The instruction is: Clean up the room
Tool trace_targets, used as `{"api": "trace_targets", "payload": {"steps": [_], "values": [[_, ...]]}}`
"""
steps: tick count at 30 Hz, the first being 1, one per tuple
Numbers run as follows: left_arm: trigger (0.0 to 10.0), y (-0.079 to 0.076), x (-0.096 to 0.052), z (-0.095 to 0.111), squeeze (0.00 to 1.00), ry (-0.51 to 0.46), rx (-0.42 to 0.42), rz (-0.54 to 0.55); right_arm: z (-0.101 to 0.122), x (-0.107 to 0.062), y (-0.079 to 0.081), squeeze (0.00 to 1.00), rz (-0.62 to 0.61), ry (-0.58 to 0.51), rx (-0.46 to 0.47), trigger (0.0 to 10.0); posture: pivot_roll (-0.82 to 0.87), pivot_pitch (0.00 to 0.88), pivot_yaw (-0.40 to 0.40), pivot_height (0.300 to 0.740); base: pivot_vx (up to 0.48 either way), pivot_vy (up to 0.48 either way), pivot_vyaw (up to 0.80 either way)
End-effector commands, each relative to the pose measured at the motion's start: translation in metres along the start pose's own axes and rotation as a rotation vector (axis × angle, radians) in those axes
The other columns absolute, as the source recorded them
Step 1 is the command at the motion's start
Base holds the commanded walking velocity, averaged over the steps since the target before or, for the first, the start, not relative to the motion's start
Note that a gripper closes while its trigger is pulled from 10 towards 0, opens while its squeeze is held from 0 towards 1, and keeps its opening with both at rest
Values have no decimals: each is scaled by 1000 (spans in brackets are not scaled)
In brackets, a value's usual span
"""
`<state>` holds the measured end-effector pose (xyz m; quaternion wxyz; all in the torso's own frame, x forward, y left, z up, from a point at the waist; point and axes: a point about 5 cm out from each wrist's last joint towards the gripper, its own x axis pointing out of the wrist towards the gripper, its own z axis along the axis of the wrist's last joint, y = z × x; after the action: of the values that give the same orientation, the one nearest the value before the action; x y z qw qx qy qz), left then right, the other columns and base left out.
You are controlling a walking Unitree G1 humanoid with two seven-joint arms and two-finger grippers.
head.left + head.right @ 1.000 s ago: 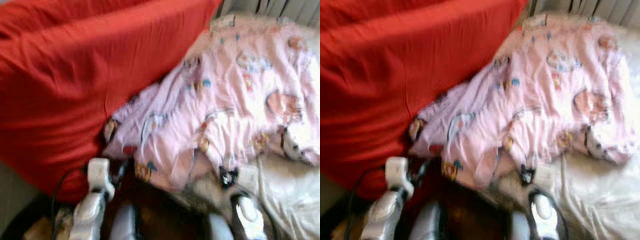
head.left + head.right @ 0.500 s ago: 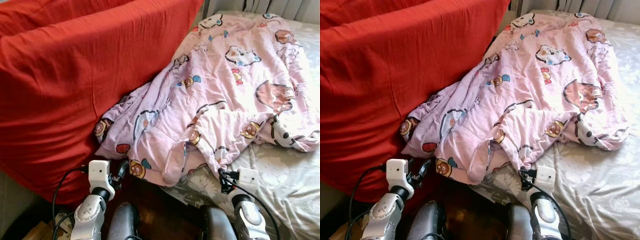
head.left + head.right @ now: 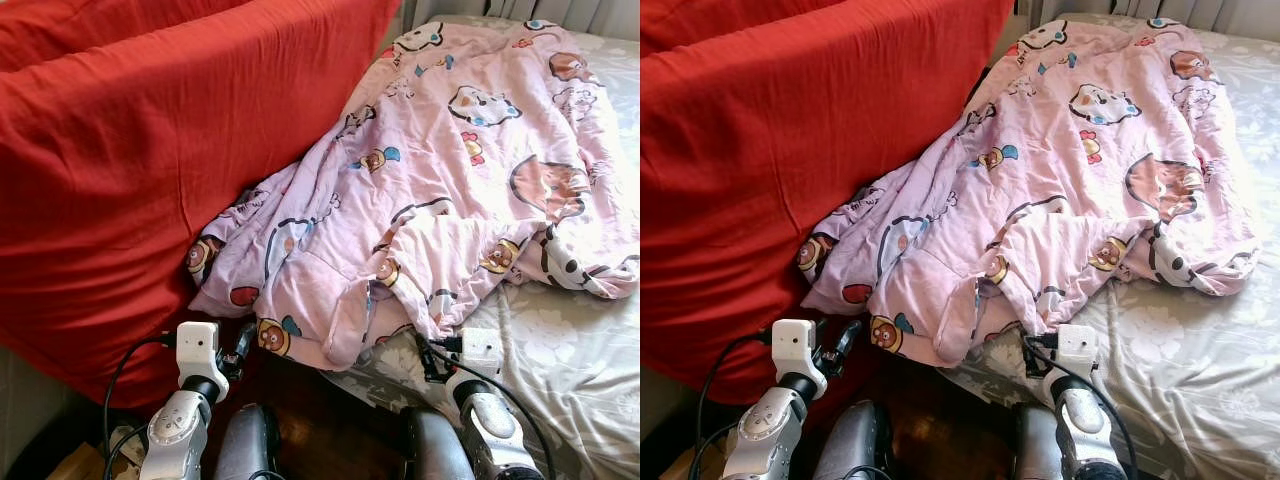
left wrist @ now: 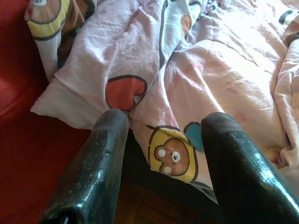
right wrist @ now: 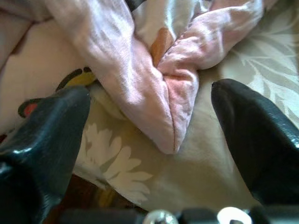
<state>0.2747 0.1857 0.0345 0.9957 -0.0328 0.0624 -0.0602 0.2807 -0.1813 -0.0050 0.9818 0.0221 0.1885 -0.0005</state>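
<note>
Black fingers (image 4: 243, 172) of both grippers are held wide, the crumpled pink cartoon-print cotton blanket's (image 3: 450, 200) near hem lying just beyond, nearer the right gripper (image 5: 159, 135).

The bed (image 3: 585, 390) is carrying a crumpled pink cartoon blanket (image 3: 440, 190), which is lying toward 12 o'clock against a red cover (image 3: 150, 160).

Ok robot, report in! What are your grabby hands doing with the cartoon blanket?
Left gripper open, at pink blanket's hanging edge. Right gripper open, around a blanket fold on the bed sheet. Red cover alongside, touching blanket.
</note>
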Motion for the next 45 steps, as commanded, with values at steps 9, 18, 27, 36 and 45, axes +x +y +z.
{"api": "trace_targets", "payload": {"steps": [9, 18, 27, 36, 45], "values": [[10000, 1, -2, 0, 0, 8, -6, -2, 9, 10, 0, 0, -94, 56, -43, 10000, 50, 240, 77, 598, 0, 0, 0], [10000, 7, -11, 1, 0, 8, 2, 3, 22, 17, 9, 0, -80, 35, -84, 10000, 82, 258, 88, 598, 0, 0, 0], [10000, 11, -19, 1, 0, 22, 11, 8, 20, 16, -2, 0, -147, 47, -135, 10000, 94, 276, 99, 598, 0, 0, 0], [10000, 11, -24, -2, 0, 41, 6, 18, 23, 15, -9, 0, -189, 37, -189, 10000, 104, 292, 99, 598, 0, 0, 0], [10000, 12, -25, -2, 0, 43, 4, 28, 26, 16, -8, 0, -182, 28, -201, 0, 109, 294, 98, 598, 0, 0, 0]]}}
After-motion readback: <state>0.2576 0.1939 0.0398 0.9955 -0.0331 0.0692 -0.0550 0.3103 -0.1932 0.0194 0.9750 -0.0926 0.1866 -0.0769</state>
